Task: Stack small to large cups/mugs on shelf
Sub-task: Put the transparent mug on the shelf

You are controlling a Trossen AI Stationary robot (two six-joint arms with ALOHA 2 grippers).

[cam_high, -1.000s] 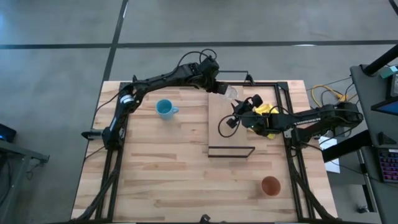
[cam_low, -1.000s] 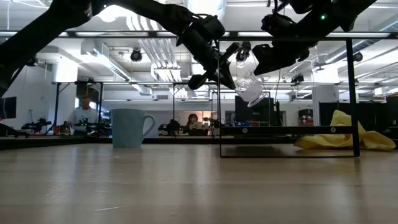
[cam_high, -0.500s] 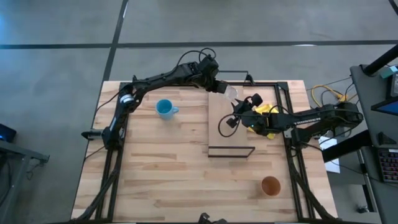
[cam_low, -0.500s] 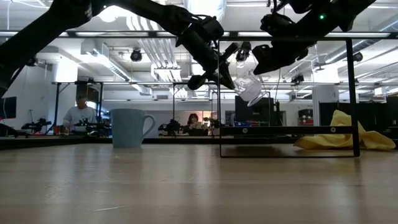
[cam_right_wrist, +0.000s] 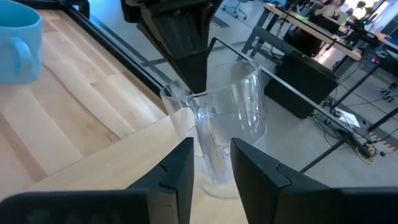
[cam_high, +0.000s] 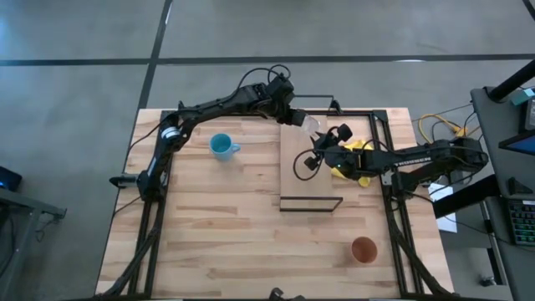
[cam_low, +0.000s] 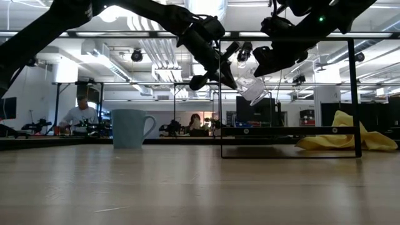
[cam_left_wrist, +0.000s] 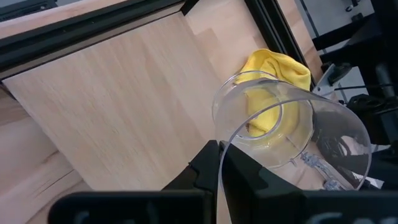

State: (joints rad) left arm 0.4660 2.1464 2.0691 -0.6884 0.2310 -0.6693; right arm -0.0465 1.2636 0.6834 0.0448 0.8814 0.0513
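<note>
Your left pincer (cam_high: 294, 118) pinches the rim of the clear glass cup (cam_high: 310, 125), holding it tilted above the shelf (cam_high: 301, 171) (near its far edge). Your right pincer (cam_right_wrist: 210, 163) is spread around the cup's side.

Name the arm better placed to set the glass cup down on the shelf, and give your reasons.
Left. The left gripper already pinches the rim of the glass cup, tilted in the air above the shelf. The right gripper is open beside it.
</note>
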